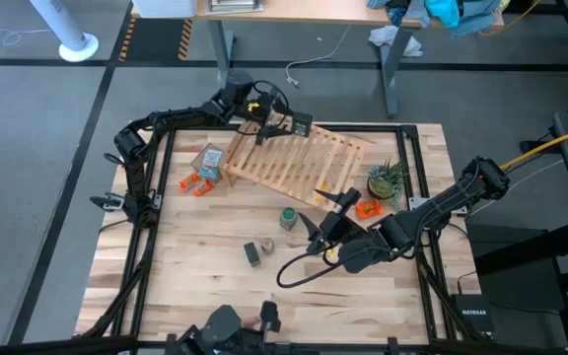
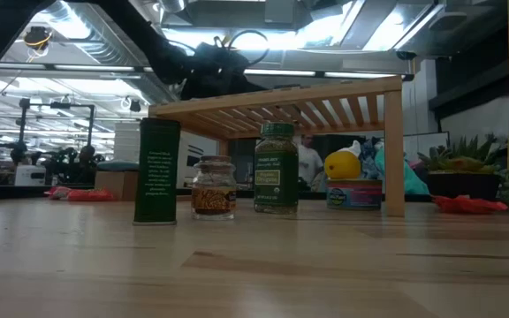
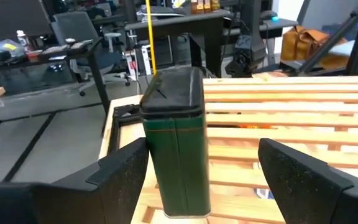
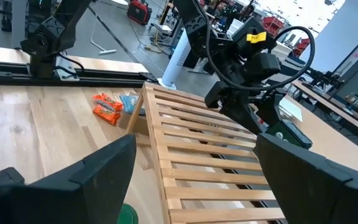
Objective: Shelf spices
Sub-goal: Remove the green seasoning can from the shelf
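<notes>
The left gripper (image 3: 201, 171) stands open around the dark green tin (image 3: 176, 143) upright on the slatted shelf (image 1: 299, 158), probably just released; the right gripper (image 1: 325, 212) waits open and empty.

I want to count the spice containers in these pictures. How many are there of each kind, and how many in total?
Dark squarish tins: 2
Green round jar: 1
Small clear glass jar: 1
Total: 4
</notes>
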You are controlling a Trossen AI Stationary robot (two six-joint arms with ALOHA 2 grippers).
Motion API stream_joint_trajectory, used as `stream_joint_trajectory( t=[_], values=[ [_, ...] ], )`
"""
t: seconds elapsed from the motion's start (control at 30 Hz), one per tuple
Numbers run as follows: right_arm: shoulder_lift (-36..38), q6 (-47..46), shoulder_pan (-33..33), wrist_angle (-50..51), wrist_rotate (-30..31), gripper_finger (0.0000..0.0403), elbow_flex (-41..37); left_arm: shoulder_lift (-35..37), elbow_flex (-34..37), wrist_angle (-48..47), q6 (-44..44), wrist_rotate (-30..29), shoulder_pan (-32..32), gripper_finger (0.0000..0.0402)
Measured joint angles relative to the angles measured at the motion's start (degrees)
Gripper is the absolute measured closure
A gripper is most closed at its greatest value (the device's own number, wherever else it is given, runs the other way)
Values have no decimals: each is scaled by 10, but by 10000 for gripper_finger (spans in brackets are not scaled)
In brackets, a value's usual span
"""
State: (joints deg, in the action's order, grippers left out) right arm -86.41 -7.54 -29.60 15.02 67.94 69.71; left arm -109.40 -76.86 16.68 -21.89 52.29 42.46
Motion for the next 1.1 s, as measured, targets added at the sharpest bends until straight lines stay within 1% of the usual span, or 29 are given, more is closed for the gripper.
stream_joint_trajectory(
  t=[0.1, 0.2, 0.27, 0.33, 0.4, 0.47, 0.6, 0.67, 0.73, 0.8, 0.9, 1.03, 1.07, 1.1],
  values=[
    [0, -35, 5, 31, 1, 66, 0, 0, 0, -10, -28, -3, -9, 106],
    [0, -94, 16, 90, -2, 66, 0, 0, 0, -11, -47, -34, -16, 106],
    [0, -120, 26, 131, -28, 66, 0, 0, 0, -8, -56, -51, -18, 106],
    [-1, -134, 40, 156, -67, 66, 0, 0, 0, -7, -56, -53, -18, 106],
    [-1, -135, 54, 160, -100, 66, 0, 0, 0, -6, -57, -53, -17, 106],
    [-1, -135, 70, 160, -117, 66, 0, 0, 0, -6, -61, -54, -17, 106],
    [-1, -135, 103, 160, -121, 66, 0, 0, 0, -6, -71, -55, -17, 108],
    [-1, -136, 117, 160, -128, 66, 0, 0, 0, -6, -71, -54, -18, 118],
    [-1, -136, 131, 161, -139, 66, 0, 0, 0, -6, -76, -54, -18, 137],
    [-1, -136, 143, 161, -149, 66, 0, 0, 0, -8, -84, -54, -18, 164],
    [-1, -136, 159, 163, -168, 66, 0, 0, 0, -11, -89, -54, -18, 215],
    [-1, -136, 173, 168, -176, 66, 0, 1, 0, -10, -89, -53, -18, 289],
    [-1, -136, 174, 171, -176, 66, 0, 1, 0, -10, -90, -53, -18, 300],
    [-1, -136, 174, 174, -176, 66, 0, 1, 0, -10, -90, -53, -17, 300]
  ],
)
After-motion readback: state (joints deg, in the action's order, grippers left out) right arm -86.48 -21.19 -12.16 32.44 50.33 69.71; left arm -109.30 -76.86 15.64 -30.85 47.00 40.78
